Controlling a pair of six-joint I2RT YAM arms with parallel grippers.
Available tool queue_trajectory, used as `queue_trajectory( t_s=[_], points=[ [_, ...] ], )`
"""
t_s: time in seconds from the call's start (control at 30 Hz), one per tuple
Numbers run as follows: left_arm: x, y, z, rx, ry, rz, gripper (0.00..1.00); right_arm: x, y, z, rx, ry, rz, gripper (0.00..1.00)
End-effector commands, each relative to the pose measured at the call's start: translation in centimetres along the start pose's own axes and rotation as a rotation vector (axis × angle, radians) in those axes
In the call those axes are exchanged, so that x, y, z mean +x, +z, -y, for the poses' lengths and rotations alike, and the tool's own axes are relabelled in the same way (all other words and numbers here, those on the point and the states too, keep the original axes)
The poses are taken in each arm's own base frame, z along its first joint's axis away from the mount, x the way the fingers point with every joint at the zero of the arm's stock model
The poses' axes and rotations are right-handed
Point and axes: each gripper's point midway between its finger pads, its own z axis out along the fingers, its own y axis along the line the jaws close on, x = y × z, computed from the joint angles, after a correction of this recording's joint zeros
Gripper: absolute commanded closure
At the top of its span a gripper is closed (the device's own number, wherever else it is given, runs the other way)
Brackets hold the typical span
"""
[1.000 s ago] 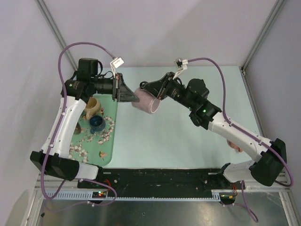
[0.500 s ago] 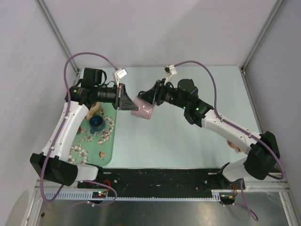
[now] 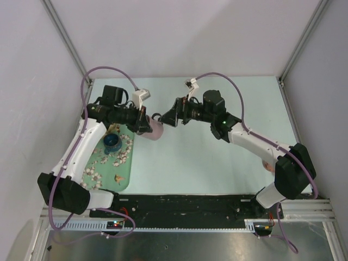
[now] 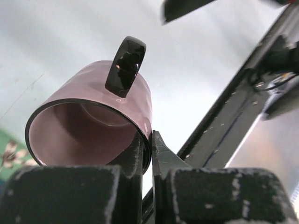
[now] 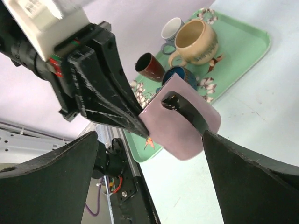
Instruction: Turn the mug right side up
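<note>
**Left pincer** (image 4: 146, 140): I see it nearly shut, pinching the mug (image 4: 88, 79) by its rim, one finger inside and one outside. The mug hangs on its side just ahead of these tips, off the table. Its mouth faces back toward the wrist, and the dark handle (image 4: 125, 65) is on the side away from the grip.

**Right pincer** (image 5: 149, 137): wide open, holding nothing. The mug lies ahead, between its fingers.

This looks like a robotics lab test cell. Plain white walls (image 3: 190, 32) framed by aluminium struts (image 3: 65, 38) enclose a pale table (image 3: 206, 163). A left arm (image 3: 75, 152) and right arm (image 3: 255, 142), trailing purple cables (image 3: 109, 67), stand on a black rail (image 3: 185, 204). A green tray (image 3: 126, 173) holds assorted mugs.
</note>
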Motion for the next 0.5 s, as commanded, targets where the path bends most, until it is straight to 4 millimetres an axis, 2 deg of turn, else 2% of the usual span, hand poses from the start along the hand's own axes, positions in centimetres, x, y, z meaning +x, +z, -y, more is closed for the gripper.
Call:
queue_trajectory(
  t_s=[0.0,0.07,0.17,0.33,0.47],
  points=[
    [0.9,-0.4,-4.0,-0.196,0.127,-0.023,1.0,0.2,-0.6,0.8,0.019,-0.033,-0.028,0.01],
    [2.0,-1.2,-5.8,-0.3,0.141,-0.075,1.0,0.0,-1.0,1.7,0.074,-0.034,-0.018,0.01],
    [4.8,-3.6,-7.0,-0.415,0.186,-0.21,1.0,-0.4,-2.0,2.5,0.159,-0.075,-0.004,0.01],
    [11.9,-9.4,-6.4,-0.511,0.224,-0.522,1.0,-0.2,-3.5,2.8,0.235,-0.119,-0.02,0.01],
    [18.1,-12.1,-8.2,-0.606,0.174,-0.719,1.0,0.0,-4.1,3.0,0.273,-0.149,-0.03,0.01]
  ],
)
